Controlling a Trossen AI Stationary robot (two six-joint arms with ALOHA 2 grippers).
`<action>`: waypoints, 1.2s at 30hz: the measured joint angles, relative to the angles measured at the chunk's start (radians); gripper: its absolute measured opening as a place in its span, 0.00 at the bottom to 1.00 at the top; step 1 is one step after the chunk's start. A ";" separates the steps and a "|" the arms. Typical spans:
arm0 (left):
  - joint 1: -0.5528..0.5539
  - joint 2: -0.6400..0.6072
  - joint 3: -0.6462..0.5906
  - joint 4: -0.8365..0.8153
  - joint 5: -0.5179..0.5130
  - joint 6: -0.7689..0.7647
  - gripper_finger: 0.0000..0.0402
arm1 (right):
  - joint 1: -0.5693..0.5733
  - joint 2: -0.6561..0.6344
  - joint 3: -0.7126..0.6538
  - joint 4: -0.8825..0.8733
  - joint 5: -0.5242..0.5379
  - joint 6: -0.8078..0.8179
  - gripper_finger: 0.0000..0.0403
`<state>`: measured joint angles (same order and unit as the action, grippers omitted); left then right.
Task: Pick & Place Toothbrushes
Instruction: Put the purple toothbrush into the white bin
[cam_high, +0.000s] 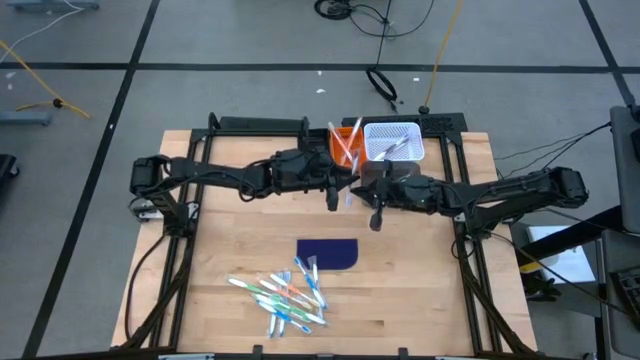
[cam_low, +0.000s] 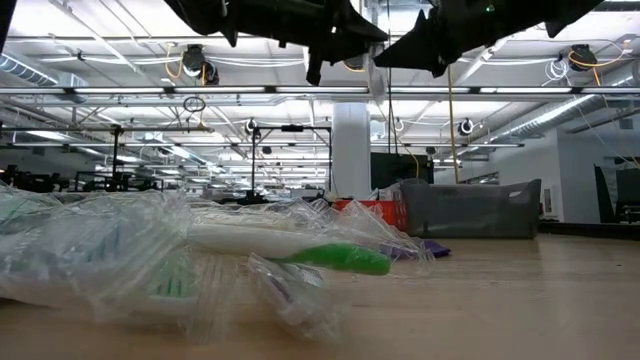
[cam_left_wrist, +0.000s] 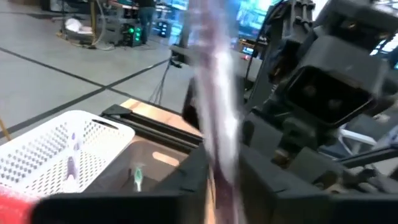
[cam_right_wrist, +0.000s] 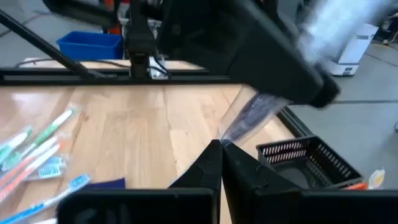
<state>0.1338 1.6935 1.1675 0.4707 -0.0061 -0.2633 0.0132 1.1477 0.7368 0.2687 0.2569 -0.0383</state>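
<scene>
Both hands meeting mid-air over a wrapped toothbrush

The right hand (cam_right_wrist: 219, 149) is pinching a thin, clear-wrapped purple toothbrush (cam_right_wrist: 252, 115), crinkly and slippery; the left hand (cam_left_wrist: 224, 163) is closing on its stiffer middle, above the wooden surface (cam_high: 420, 270) near the white mesh bin (cam_high: 393, 141).

My left gripper (cam_left_wrist: 217, 177): dark fingers closing around a blurred, clear-wrapped purple toothbrush (cam_left_wrist: 214, 93) standing upright. Beyond it, a white perforated basket (cam_left_wrist: 56, 146) holding brushes; the other arm's dark housing (cam_left_wrist: 323, 87) close by; wooden table edge (cam_left_wrist: 158, 115).
</scene>
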 joint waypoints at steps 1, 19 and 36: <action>0.003 -0.001 0.000 0.005 0.016 0.003 0.07 | 0.000 0.000 0.000 -0.003 0.002 0.000 0.00; 0.089 -0.003 0.000 0.007 0.031 0.043 0.02 | 0.013 0.000 -0.016 -0.176 -0.019 0.085 0.35; 0.236 0.280 0.365 -0.160 0.041 0.107 0.02 | 0.131 0.000 -0.260 0.132 -0.078 0.205 0.38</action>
<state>0.3699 1.9734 1.5330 0.3105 0.0345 -0.1563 0.1441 1.1477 0.4767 0.4008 0.1791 0.1663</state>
